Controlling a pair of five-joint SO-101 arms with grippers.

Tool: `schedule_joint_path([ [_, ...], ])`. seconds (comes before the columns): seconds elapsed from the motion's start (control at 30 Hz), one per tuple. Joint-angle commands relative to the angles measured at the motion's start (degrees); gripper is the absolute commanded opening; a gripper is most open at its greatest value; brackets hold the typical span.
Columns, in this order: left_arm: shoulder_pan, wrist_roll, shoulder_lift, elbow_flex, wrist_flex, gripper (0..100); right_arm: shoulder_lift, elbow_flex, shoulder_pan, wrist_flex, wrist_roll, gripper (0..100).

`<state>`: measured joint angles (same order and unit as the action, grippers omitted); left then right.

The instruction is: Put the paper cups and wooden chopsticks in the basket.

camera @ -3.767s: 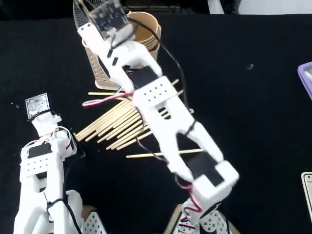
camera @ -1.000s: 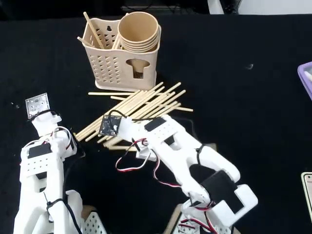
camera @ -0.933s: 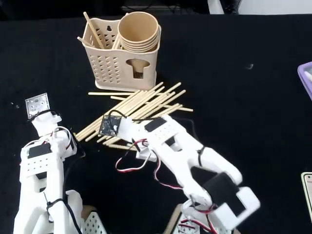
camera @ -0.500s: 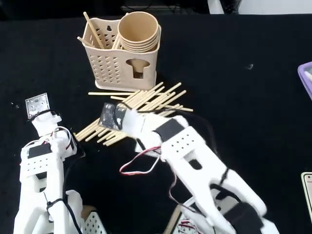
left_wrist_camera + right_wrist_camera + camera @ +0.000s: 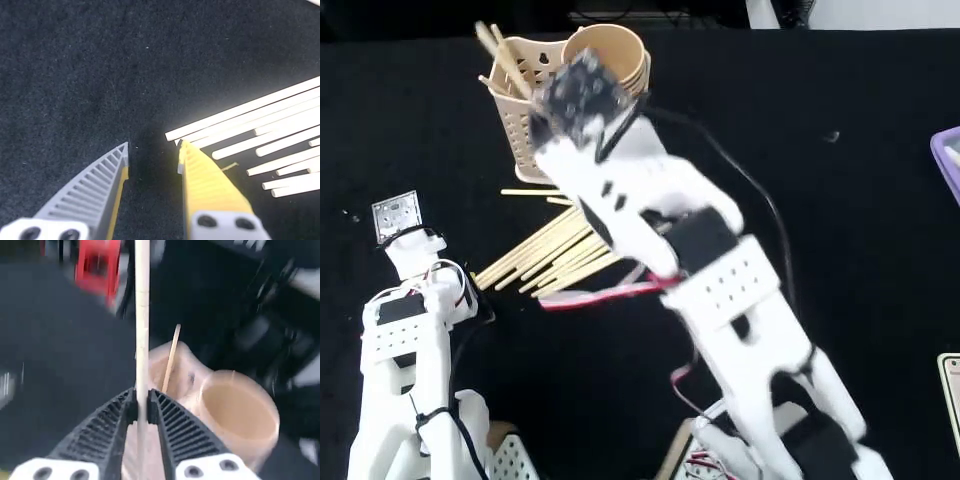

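My right gripper (image 5: 142,401) is shut on a wooden chopstick (image 5: 142,315), held upright over the beige basket (image 5: 167,372). In the high view the right arm (image 5: 650,200) stretches across the table to the basket (image 5: 520,130), and the held chopstick (image 5: 484,38) pokes up at the basket's left rim. A stack of paper cups (image 5: 615,50) stands in the basket's right side, with another chopstick (image 5: 172,352) leaning in the left side. Several chopsticks (image 5: 545,255) lie in a pile on the black cloth. My left gripper (image 5: 152,150) is open, low over the cloth beside the pile's ends (image 5: 240,125).
The left arm (image 5: 405,330) sits at the table's front left. A purple object (image 5: 948,160) shows at the right edge, and a card (image 5: 952,385) lies lower down on that side. Black cloth (image 5: 840,200) covers the table.
The right arm took a chopstick from the pile, lifted it and swung it up to the basket. The left arm has kept still.
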<state>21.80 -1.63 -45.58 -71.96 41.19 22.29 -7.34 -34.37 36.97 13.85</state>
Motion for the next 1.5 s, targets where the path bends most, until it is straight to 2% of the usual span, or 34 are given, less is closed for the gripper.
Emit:
schedule_joint_path([
  [0.0, 0.22, -0.35, -1.41, 0.48, -0.7, 17, -6.81, 11.03, 0.7, -11.16, -3.96, 1.1],
  [0.23, 0.22, -0.35, -1.41, 0.4, -0.7, 17, -21.85, 26.68, 0.7, -21.01, -5.63, 1.1],
  [0.63, 0.13, -0.35, -1.41, 0.57, -0.7, 17, -44.26, 47.96, 3.6, -20.13, -5.54, 1.1],
  [0.8, 0.13, -0.35, -1.41, 0.66, -0.7, 17, -45.93, 49.8, 3.69, -11.6, -5.54, 1.1],
  [1.2, 0.22, -0.35, -1.41, 0.66, -0.7, 17, -45.41, 50.51, 4.22, -11.69, -5.54, 1.1],
  [1.47, 0.22, -0.35, -1.41, 0.66, -0.7, 17, -45.93, 57.1, 4.4, -11.16, -5.54, 1.1],
])
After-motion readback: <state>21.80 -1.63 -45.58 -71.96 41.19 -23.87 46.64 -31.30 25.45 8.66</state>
